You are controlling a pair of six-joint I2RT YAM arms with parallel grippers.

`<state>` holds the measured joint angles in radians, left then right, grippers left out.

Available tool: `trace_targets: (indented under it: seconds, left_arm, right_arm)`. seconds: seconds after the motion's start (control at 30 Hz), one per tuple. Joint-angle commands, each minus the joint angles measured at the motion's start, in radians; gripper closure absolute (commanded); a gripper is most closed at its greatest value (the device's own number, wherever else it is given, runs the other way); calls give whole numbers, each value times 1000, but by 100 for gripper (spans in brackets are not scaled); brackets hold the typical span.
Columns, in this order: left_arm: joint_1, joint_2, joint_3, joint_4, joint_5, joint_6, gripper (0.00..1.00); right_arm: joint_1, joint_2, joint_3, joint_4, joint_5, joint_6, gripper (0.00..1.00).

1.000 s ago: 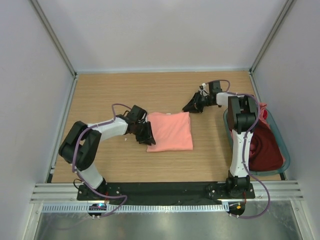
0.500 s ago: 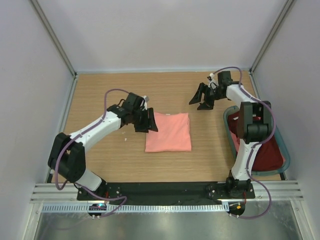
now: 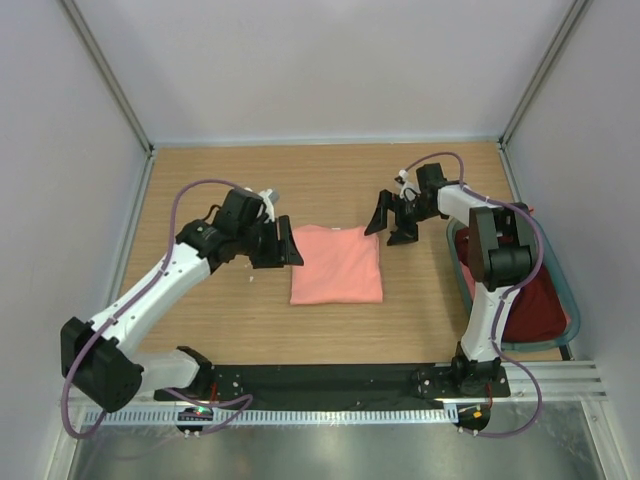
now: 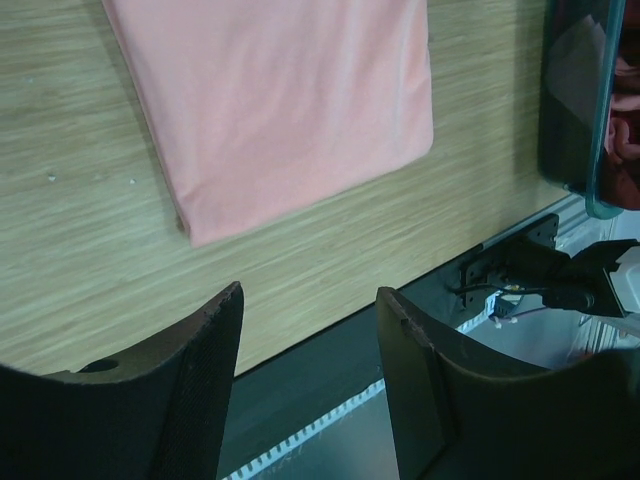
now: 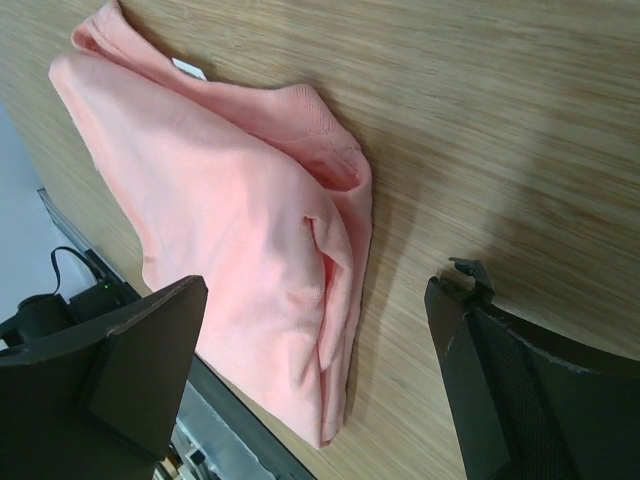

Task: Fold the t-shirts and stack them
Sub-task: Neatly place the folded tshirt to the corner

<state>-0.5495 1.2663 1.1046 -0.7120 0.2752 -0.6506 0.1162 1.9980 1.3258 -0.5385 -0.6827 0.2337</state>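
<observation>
— On the near side of the wooden table [image 3: 420, 312], just past the arm bases [image 3: 470, 374], what lies there?
— One salmon-pink t-shirt [image 3: 337, 265], folded into a neat rectangle and lying flat about mid-table. The right wrist view shows its layered edges, with a small white label [image 5: 188, 68] midway along its far edge.
— And the left gripper [image 3: 283, 246]?
— It hangs beside the shirt's left edge, near the far corner. Its jaws stand apart with nothing between them. In its own camera, bare wood separates them from the cloth.
— The right gripper [image 3: 392, 220]?
— A little farther back, at the shirt's far right corner, with one finger over it. Its jaws are spread wide and empty.
— Where are the other shirts?
— Along the right edge sits a grey-teal basket [image 3: 574, 315]. A dark maroon t-shirt [image 3: 535, 305] lies heaped inside it. The left wrist view shows some pink cloth [image 4: 622, 95] in there too; whether that is one shirt or more I cannot tell.
— And behind it all?
— The pale back wall [image 3: 320, 70] closes the far edge of the table.
</observation>
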Motion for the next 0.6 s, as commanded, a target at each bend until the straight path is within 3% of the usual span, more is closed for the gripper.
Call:
trace_targets:
  seconds: [0.0, 0.1, 0.2, 0.3, 0.57]
  left_arm:
    - [3, -71, -25, -64, -31, -9, 43]
    - [5, -108, -51, -78, -45, -9, 43]
    - [6, -134, -69, -84, -50, -12, 43]
    - [6, -153, -78, -87, -53, -12, 43]
    - [11, -171, -80, -109, -57, 9, 43]
  right_arm:
    - [16, 24, 10, 38, 90, -36, 0]
    - [34, 42, 9, 25, 141, -37, 0]
    - [49, 48, -8, 54, 181, -27, 8]
    - [82, 57, 3, 55, 207, -16, 32]
    - [128, 107, 42, 57, 252, 9, 32]
